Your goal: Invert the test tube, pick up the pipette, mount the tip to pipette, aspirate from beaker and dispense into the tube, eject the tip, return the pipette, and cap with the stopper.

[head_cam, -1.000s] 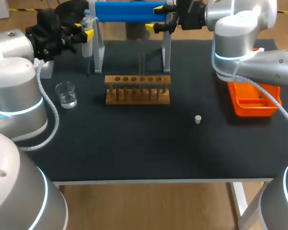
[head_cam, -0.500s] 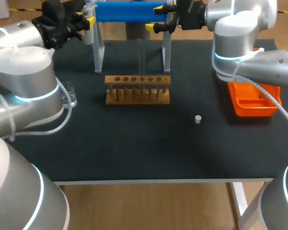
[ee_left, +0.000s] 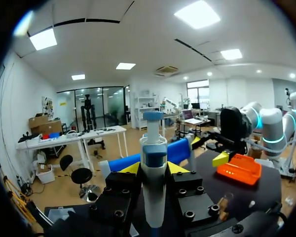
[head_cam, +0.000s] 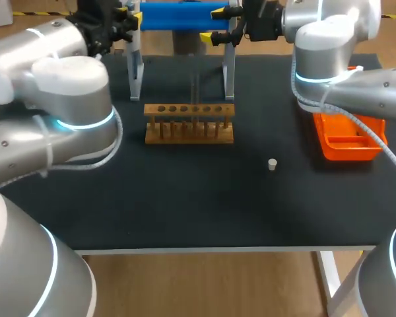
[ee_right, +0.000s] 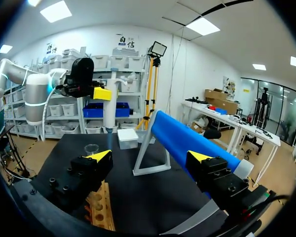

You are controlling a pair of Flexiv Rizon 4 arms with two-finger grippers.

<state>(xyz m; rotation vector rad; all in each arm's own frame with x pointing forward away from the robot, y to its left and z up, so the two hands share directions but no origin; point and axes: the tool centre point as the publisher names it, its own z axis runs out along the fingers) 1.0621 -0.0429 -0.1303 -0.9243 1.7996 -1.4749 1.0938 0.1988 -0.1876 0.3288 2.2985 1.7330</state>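
Note:
A white and blue pipette point(ee_left: 154, 148) stands upright between the yellow tips of my left gripper point(ee_left: 154, 169), which is shut on its body. That left gripper point(head_cam: 127, 13) is at the back of the table by the left end of the blue bar stand point(head_cam: 175, 14). In the right wrist view the pipette point(ee_right: 111, 111) hangs above the table with its tip pointing down. My right gripper point(head_cam: 214, 25) stands open at the bar's right end, holding nothing. A wooden tube rack point(head_cam: 189, 122) sits mid-table with a clear tube point(head_cam: 195, 89) standing in it. The white stopper point(head_cam: 272, 164) lies to the rack's right.
An orange tray point(head_cam: 346, 137) sits at the right edge. A glass beaker point(ee_right: 92, 147) and a white box point(ee_right: 127, 138) stand near the stand's left leg; my left arm hides both in the head view. The stand's white legs point(head_cam: 228, 72) rise behind the rack.
My left arm has swung right and back, carrying the pipette up to the blue bar's left end. Its elbow now covers the beaker. The right arm has not moved.

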